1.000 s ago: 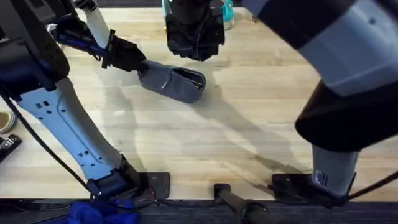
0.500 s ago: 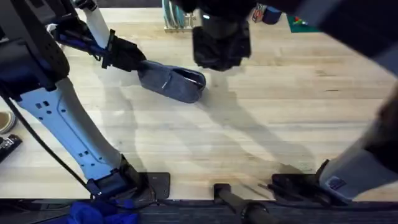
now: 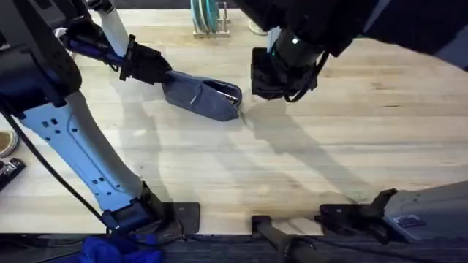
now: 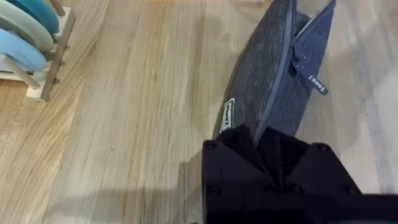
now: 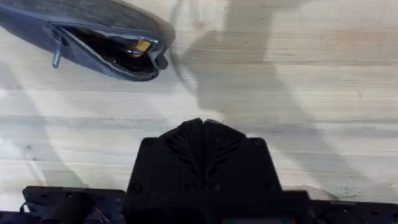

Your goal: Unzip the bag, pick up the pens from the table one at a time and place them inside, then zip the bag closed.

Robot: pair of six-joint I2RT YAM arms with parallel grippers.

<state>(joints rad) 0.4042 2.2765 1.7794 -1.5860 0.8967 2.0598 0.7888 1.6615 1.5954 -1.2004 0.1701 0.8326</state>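
Left claw holds the open bag, right claw hovers beside it

The bag (image 3: 202,96) is held above the surface (image 3: 307,168) at upper centre-left of the overhead view, its zipper open at the right end. The left claw (image 3: 157,71) is clamped on the bag's left end. The right claw (image 3: 268,76), fingers pressed together and empty, hangs just right of the bag's open mouth
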